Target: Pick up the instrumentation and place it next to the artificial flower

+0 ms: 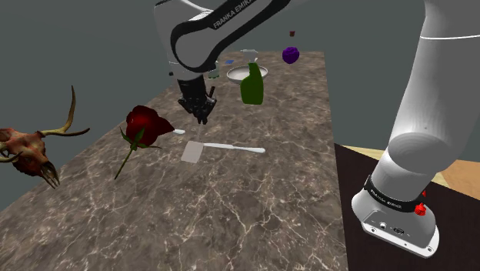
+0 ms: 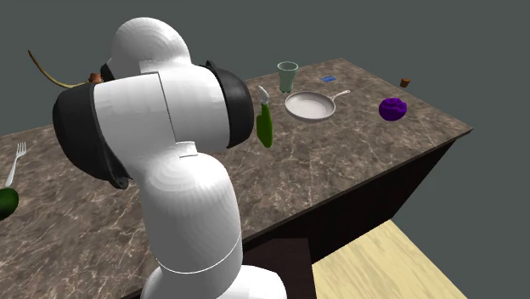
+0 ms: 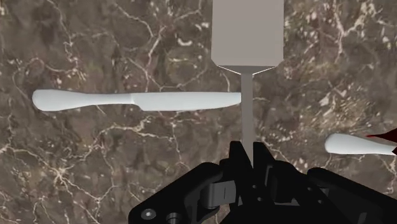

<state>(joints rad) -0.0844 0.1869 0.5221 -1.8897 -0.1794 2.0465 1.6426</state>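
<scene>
Your hand [image 3: 249, 151] is clamping the spatula [image 3: 248, 38] by its thin handle over mid-surface [image 1: 254, 208], beside a white knife [image 3: 140, 100]. The grasp looks done. Carrying it to the red rose [image 1: 144, 126], near the edge at the shoulder view's left, is remaining.

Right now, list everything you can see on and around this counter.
veined marble countertop: one, brown, under everything
flat-bladed spatula: one, grey, in gripper
table knife: one, white, beside spatula
long-stemmed rose: one, dark red, near spatula
antlered skull: one, brown, shoulder view's left
tall bottle: one, green, by pan
round frying pan: one, white, counter's far end
drinking cup: one, pale green, beside pan
lumpy object: one, purple, near pan
table fork: one, white, second exterior view's left
Franka arm: one, white, reaching over counter
two-finger gripper: one, black, shut on spatula
</scene>
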